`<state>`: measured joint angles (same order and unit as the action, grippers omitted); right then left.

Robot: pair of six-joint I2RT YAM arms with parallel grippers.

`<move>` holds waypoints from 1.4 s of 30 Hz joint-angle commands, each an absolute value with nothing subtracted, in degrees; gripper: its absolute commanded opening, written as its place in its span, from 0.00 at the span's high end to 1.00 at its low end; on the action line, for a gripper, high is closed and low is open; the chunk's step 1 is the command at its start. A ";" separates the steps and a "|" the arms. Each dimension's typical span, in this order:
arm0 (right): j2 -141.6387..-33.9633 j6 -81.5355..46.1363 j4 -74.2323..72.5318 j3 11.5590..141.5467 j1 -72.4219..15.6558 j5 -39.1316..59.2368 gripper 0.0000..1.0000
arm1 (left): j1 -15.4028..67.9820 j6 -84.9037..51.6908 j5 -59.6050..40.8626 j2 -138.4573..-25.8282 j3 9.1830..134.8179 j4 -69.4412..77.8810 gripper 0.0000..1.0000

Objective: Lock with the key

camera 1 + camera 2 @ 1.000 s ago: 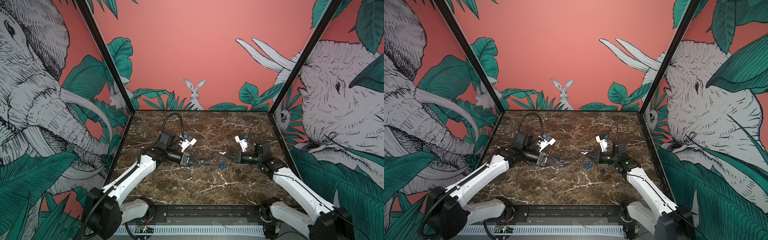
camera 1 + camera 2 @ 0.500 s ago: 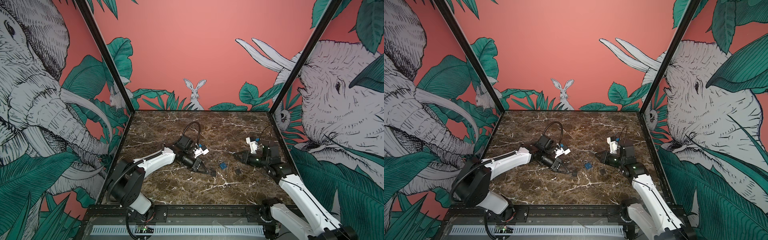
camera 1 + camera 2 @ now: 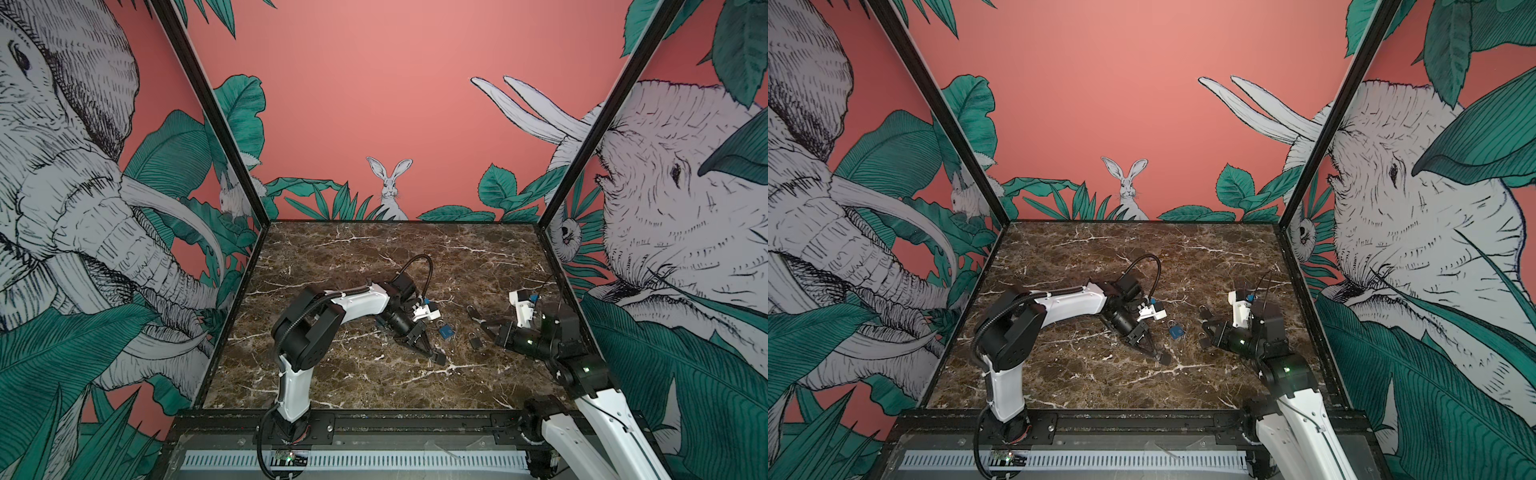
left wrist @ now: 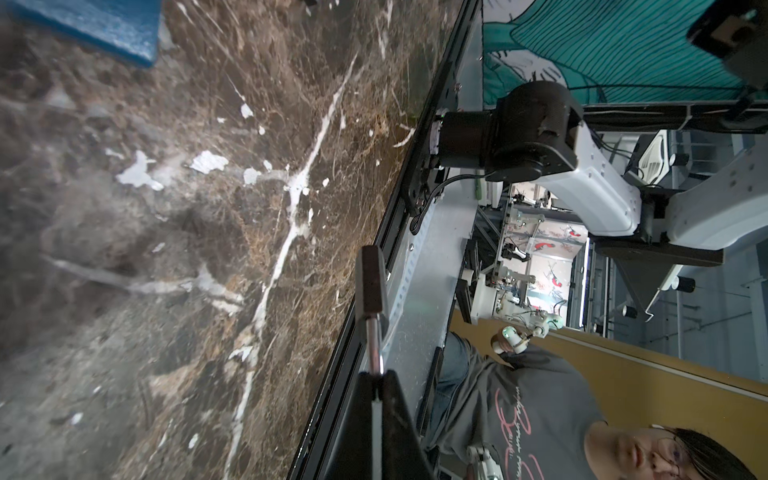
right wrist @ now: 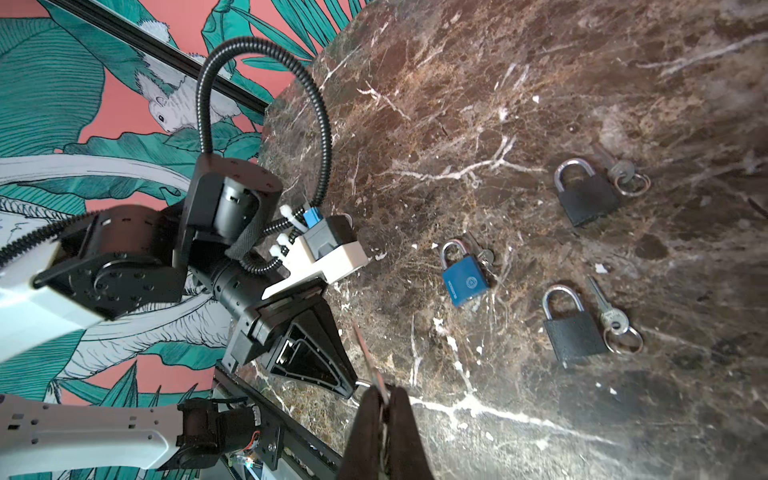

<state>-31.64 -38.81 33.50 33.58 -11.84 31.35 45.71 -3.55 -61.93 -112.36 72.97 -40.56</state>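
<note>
Your left claw (image 4: 376,375) is clamping the shackle (image 4: 375,345) of a black padlock (image 3: 440,358), holding it over the desk (image 3: 374,249), lower centre in both top views. Your right claw (image 5: 384,394) is pinching a key (image 5: 369,353), further right in frame, not touching the padlock.

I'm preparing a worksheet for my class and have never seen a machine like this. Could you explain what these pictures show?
Two robot arms work over a marble table. Two pictures look down from overhead; the others come from a camera on each arm's wrist. The left fingers are shut on the shackle of a black padlock. The right fingers pinch what looks like a key. Lying on the table: a blue padlock and two more black ones, each beside its own loose key.
</note>
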 commanded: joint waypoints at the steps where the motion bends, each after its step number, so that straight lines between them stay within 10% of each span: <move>1: -28.96 -39.81 36.48 31.77 -11.51 30.31 1.00 | 46.60 3.06 -62.21 -114.53 76.78 -49.40 1.00; 23: -29.04 -37.44 36.86 29.00 -11.45 30.62 1.00 | 49.31 7.49 -57.76 -127.68 89.35 -60.03 1.00; 33: -29.77 -37.07 36.74 28.57 -11.51 31.29 1.00 | 49.31 2.42 -50.71 -126.44 90.41 -55.51 0.74; 42: -29.80 -36.48 37.74 28.00 -11.52 30.64 1.00 | 48.54 -4.58 -42.69 -120.66 89.65 -48.16 0.69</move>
